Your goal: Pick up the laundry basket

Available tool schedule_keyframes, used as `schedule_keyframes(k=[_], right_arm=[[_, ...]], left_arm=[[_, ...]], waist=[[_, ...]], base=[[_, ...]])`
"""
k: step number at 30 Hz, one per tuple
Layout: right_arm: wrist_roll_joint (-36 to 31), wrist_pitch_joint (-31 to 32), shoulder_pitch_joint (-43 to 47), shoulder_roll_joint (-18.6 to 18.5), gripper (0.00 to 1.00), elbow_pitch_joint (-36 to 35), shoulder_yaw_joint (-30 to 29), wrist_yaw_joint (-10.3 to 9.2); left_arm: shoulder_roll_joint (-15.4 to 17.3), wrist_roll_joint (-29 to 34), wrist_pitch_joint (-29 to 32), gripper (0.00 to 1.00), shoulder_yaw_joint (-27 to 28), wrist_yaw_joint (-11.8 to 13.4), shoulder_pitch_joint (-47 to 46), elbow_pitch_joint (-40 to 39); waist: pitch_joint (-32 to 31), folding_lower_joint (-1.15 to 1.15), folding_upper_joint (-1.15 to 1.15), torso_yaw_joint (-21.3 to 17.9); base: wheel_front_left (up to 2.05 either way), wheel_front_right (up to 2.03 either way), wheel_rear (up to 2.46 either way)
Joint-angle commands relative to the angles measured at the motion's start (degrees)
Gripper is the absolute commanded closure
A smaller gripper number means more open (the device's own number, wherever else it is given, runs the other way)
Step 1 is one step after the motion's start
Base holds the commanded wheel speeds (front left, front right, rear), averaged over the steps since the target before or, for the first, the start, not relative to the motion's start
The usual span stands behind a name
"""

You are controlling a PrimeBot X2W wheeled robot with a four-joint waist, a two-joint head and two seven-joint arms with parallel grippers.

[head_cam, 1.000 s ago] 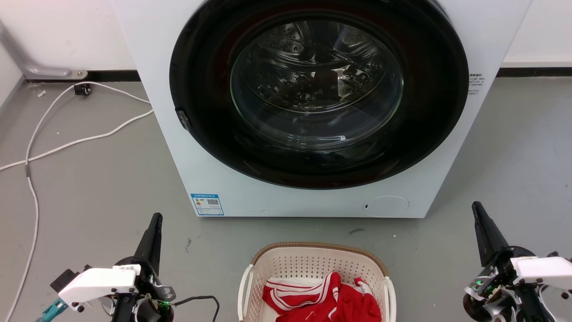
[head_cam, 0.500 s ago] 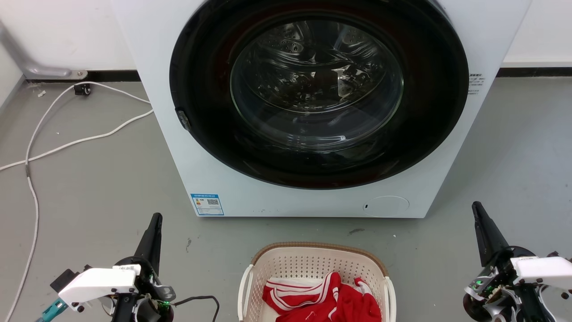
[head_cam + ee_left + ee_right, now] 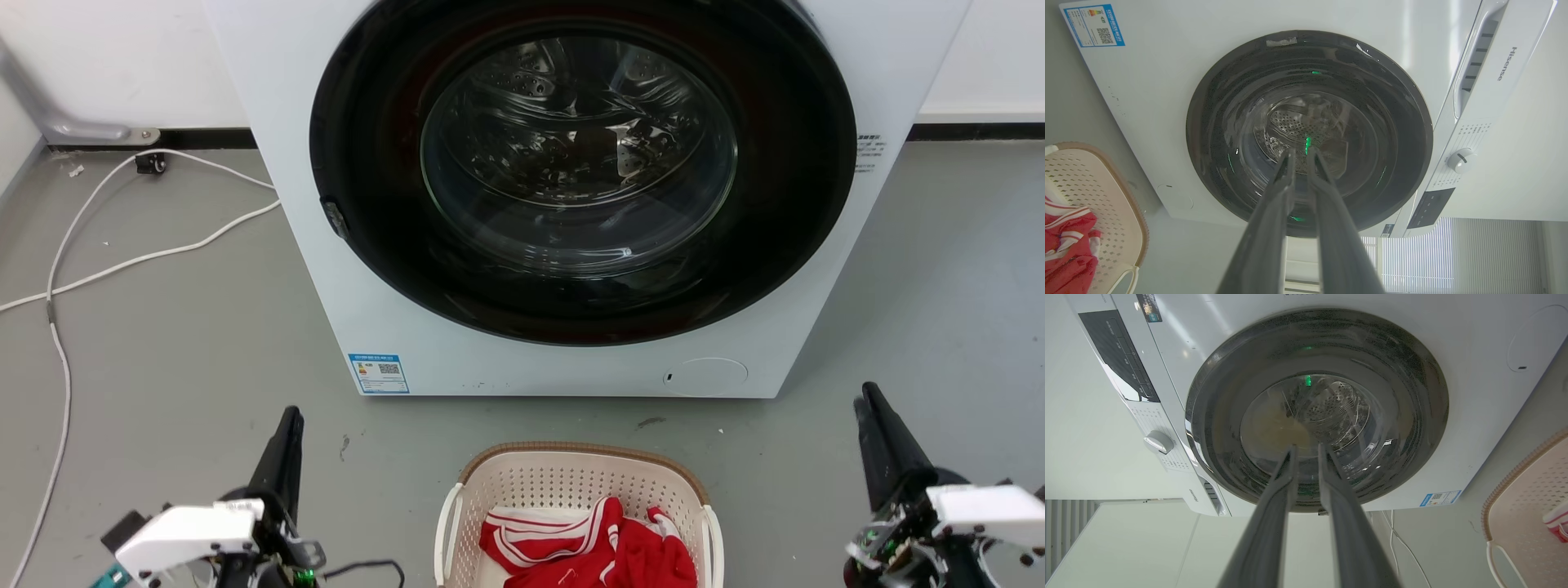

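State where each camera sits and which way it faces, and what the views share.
Head view: on the head, looking forward and down at the washing machine and laundry basket; left gripper and right gripper show low.
Left wrist view: on the left wrist, looking along its fingers at the machine's door.
Right wrist view: likewise, along its own fingers.
Shared: all three show the door and the basket.

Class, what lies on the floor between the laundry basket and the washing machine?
Bare grey floor with one small dark mark separates the laundry basket from the washing machine, as the head view shows.
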Motion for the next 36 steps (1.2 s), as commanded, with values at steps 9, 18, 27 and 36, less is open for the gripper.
schedule_keyframes(k=[9, 18, 27, 36], right_arm=[[-1.47, -2.26, 2.03, 0.06, 0.00, -1.74, 0.73, -0.01], [-5.09, -4.69, 3.49, 0.05, 0.00, -3.17, 0.52, -0.01], [-14.06, -6.88, 3.41, 0.04, 0.00, -3.11, -2.35, -0.01], [-28.46, -8.89, 3.00, 0.03, 0.00, -8.03, -3.66, 0.00]], left_arm=[[-0.11, 1.05, -2.24, 0.00, -1.50, 0.00, 1.68, -0.94], [-0.09, 3.95, -4.66, 0.00, -2.07, 0.02, 2.84, -1.27], [-0.07, 10.95, -6.83, 0.00, 0.65, 2.14, 3.31, -3.20], [-0.04, 18.69, -8.82, 0.00, 2.04, 5.18, 3.72, -7.69]], waist=[[-0.02, 0.00, 0.00, -0.01], [-0.15, 0.00, 0.00, -0.03], [-0.32, 0.00, 0.00, 0.01], [-0.27, 0.00, 0.00, 0.13]], base=[[0.00, 0.00, 0.00], [0.00, 0.00, 0.00], [0.00, 0.00, 0.00], [0.00, 0.00, 0.00]])
